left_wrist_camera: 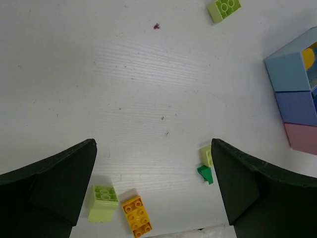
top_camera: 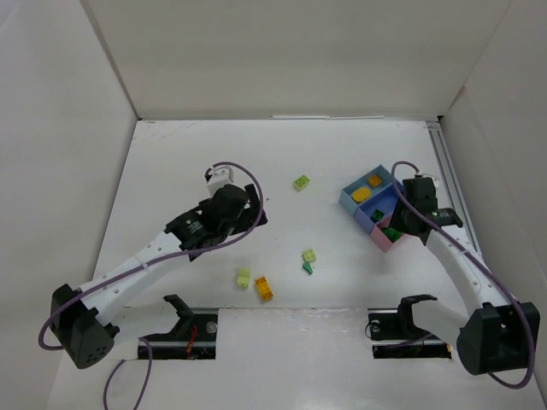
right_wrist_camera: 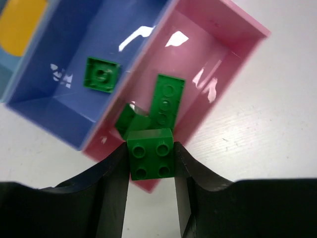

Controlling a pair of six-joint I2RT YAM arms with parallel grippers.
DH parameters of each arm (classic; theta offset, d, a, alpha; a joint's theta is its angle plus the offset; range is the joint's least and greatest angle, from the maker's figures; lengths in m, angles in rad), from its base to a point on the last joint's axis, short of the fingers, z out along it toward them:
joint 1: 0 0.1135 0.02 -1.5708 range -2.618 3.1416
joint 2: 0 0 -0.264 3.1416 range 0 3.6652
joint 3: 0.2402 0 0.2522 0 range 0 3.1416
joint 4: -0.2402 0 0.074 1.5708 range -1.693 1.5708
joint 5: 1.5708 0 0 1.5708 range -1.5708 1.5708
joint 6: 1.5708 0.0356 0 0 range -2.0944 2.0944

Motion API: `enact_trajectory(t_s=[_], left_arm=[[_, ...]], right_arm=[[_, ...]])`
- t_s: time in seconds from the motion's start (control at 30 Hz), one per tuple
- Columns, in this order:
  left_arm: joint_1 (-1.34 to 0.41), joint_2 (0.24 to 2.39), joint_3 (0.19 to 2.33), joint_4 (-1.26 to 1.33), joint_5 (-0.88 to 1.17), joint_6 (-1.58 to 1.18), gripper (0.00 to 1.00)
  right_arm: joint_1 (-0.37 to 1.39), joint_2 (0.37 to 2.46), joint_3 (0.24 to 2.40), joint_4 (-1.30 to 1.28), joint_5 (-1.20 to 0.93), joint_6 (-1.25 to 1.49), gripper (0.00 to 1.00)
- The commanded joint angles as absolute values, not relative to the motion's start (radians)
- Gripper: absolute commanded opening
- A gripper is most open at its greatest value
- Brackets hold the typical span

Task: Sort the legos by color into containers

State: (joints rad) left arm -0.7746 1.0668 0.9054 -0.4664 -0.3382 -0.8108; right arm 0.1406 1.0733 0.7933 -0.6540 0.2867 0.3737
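My right gripper [right_wrist_camera: 151, 159] is shut on a dark green 2x2 brick [right_wrist_camera: 151, 153], held over the near corner of the pink bin [right_wrist_camera: 237, 25]. That bin holds a long dark green brick [right_wrist_camera: 167, 99] and another dark green piece [right_wrist_camera: 130, 120]. The darker blue bin [right_wrist_camera: 74, 29] holds a small dark green brick [right_wrist_camera: 101, 74]. The light blue bin [top_camera: 357, 193] holds orange-yellow pieces [top_camera: 374, 181]. My left gripper [left_wrist_camera: 152, 144] is open and empty above the table. Below it lie a pale lime brick [left_wrist_camera: 103, 201], an orange brick [left_wrist_camera: 136, 216], another pale lime brick [left_wrist_camera: 207, 155] and a dark green piece [left_wrist_camera: 205, 174].
A lime brick [top_camera: 302, 182] lies alone mid-table, left of the bins. White walls enclose the table on three sides, and a rail [top_camera: 444, 171] runs along the right edge behind the bins. The arm bases stand at the near edge.
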Motion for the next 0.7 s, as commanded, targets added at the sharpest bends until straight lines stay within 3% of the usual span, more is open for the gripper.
enact_trajectory(t_s=[0.0,0.2,0.43,0.5,0.67], left_arm=[[-0.767,1.048,0.897,-0.474,-0.314,-0.822,1.00],[-0.767,1.028,0.879,-0.506,-0.314,-0.842,1.00],[-0.767,0.999,0.847,-0.506,-0.314,-0.873,1.00],[-0.767,0.999,0.847,-0.506,-0.314,-0.873,1.00],[-0.767,0.999,0.838,-0.506,-0.314,-0.882,1.00]], right_arm=[[0.069,1.032,0.766,-0.647,0.266,0.396,0.31],[0.051,1.043,0.756,-0.574,0.203,0.304,0.48],[0.051,0.988,0.756,-0.551,0.152,0.242,0.63],[0.051,0.973,0.756,-0.551,0.129,0.227,0.63],[0.224,0.902,0.778,-0.511,0.055,0.160,0.70]])
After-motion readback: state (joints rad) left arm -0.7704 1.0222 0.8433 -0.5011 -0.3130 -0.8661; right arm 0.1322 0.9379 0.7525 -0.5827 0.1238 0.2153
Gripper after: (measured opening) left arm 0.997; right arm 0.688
